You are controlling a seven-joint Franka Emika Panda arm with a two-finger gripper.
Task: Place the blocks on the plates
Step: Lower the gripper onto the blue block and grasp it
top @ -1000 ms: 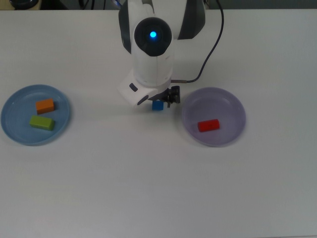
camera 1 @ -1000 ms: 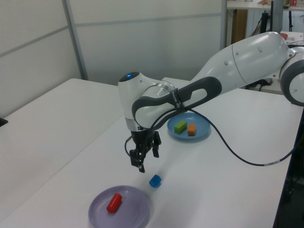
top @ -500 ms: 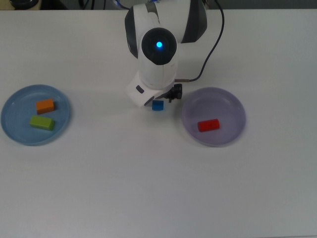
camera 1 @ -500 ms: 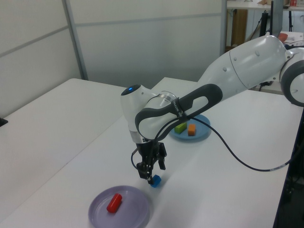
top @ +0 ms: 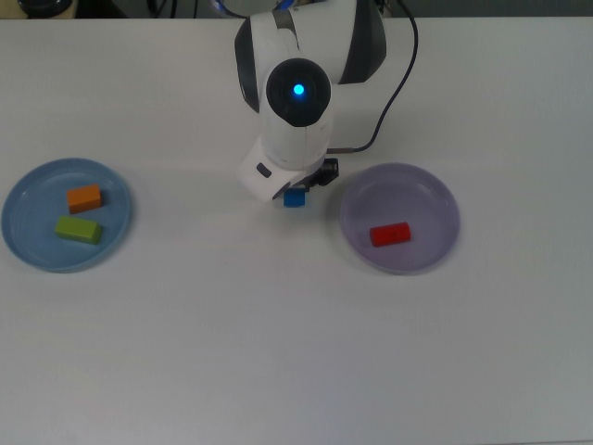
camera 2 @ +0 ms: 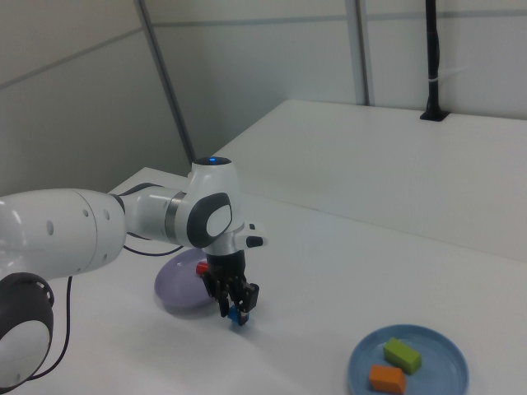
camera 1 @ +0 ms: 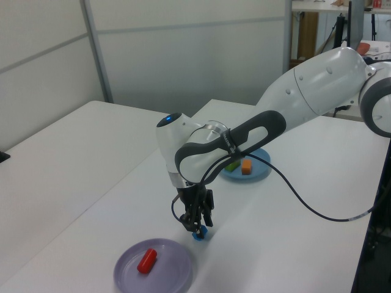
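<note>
Lowered since half a second ago, the end effector (camera 1: 197, 230) now sits right down at the blue cube (top: 295, 197), where before it hung just above it. In the left view its dark fingers (camera 1: 191, 223) straddle the cube (camera 1: 199, 234) with the jaws set narrowly on either side, but whether they press the cube's faces I cannot tell. The cube rests on the white table (top: 278, 352), and in the right view only a sliver of blue (camera 2: 237, 317) shows between the fingertips of the end effector (camera 2: 236, 313).

In the top view, the lavender plate (top: 435, 185) lies just beside the end effector on the top view's right, apart from the cube, and carries the red block (top: 390, 235) near its middle. The left view shows that plate (camera 1: 174, 271) below the end effector, with the red block (camera 1: 146, 260) lying on it.

Well away from the end effector, toward the top view's left, the light blue plate (top: 23, 232) holds the orange block (top: 84, 197) and the lime-green block (top: 77, 229), side by side and close together. A black cable (top: 398, 83) runs along the table behind the arm.
</note>
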